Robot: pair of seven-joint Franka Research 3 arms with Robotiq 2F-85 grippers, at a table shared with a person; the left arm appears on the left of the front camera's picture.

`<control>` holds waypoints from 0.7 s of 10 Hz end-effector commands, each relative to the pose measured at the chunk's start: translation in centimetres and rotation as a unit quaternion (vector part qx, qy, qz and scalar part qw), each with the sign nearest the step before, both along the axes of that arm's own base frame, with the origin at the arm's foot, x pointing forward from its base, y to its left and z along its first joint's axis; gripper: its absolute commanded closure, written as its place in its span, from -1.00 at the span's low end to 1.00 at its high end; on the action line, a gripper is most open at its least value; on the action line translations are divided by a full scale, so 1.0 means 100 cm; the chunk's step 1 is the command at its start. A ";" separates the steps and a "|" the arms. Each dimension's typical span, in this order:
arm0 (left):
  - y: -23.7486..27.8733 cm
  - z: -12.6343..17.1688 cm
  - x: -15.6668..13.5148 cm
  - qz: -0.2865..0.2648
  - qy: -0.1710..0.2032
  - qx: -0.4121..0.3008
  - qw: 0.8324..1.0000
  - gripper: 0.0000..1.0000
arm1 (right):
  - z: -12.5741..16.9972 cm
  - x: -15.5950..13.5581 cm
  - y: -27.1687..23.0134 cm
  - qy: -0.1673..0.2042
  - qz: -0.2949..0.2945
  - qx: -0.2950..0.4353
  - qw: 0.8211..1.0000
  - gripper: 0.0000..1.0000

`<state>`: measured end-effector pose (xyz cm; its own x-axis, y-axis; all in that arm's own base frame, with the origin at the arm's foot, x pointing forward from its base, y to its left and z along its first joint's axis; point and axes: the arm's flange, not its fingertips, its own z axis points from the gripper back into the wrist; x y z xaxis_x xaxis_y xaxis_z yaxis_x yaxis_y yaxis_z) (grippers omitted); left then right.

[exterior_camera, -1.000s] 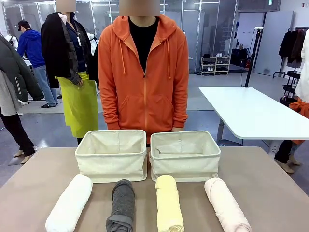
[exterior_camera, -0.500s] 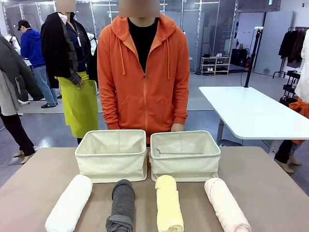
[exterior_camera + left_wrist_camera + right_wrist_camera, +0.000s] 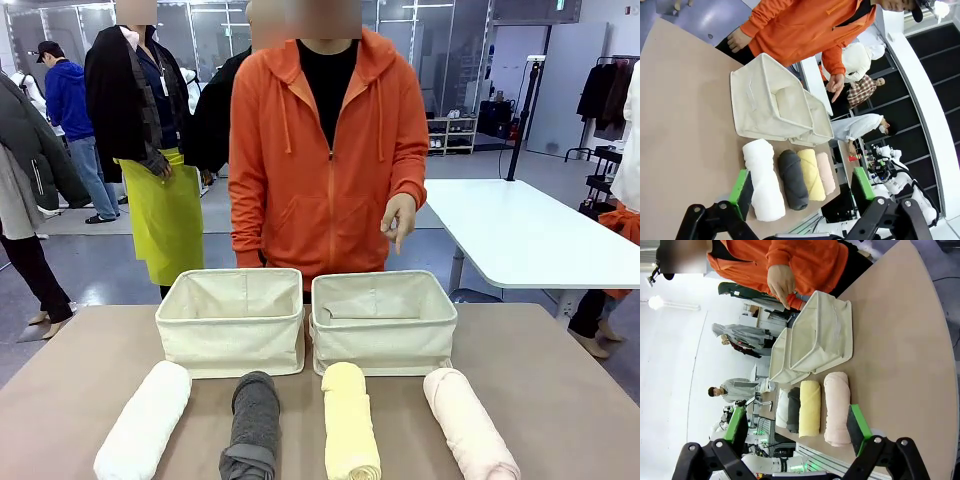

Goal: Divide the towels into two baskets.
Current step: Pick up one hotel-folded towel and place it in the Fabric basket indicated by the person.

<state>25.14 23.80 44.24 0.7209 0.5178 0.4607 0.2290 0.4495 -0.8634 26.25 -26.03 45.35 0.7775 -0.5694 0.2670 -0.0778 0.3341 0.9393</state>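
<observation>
Four rolled towels lie in a row at the table's near edge: white, dark grey, pale yellow and pale pink. Behind them two cream canvas baskets stand side by side, the left one and the right one, with no towel showing in either. My left gripper hangs open above the near edge, looking over the white towel. On the other side my right gripper is open too, over the pink towel. Neither holds anything.
A person in an orange hoodie stands at the far edge, one hand raised above the right basket with a finger pointing down. A white table stands at the back right. Bare tabletop flanks the row.
The person has stepped to the right and lifted a hand from behind the right basket, pointing down. Towels and baskets have not moved; both grippers have shifted a little sideways.
</observation>
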 end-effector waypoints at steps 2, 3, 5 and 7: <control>0.002 0.001 -0.001 -0.001 -0.014 -0.007 1.000 -1.00 | 0.003 -0.001 0.002 -0.008 -0.001 0.005 1.000 -1.00; 0.002 0.001 -0.001 -0.001 -0.014 -0.007 1.000 -1.00 | 0.003 -0.001 0.002 -0.008 -0.001 0.005 1.000 -1.00; 0.002 0.001 -0.001 -0.001 -0.014 -0.007 1.000 -1.00 | 0.003 -0.001 0.002 -0.008 -0.001 0.005 1.000 -1.00; 0.002 0.001 -0.001 -0.001 -0.014 -0.007 1.000 -1.00 | 0.003 -0.001 0.002 -0.008 -0.001 0.005 1.000 -1.00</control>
<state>25.08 23.81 44.27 0.7208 0.5182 0.4604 0.2298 0.4480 -0.8640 26.31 -25.98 45.45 0.7762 -0.5706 0.2682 -0.0798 0.3330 0.9395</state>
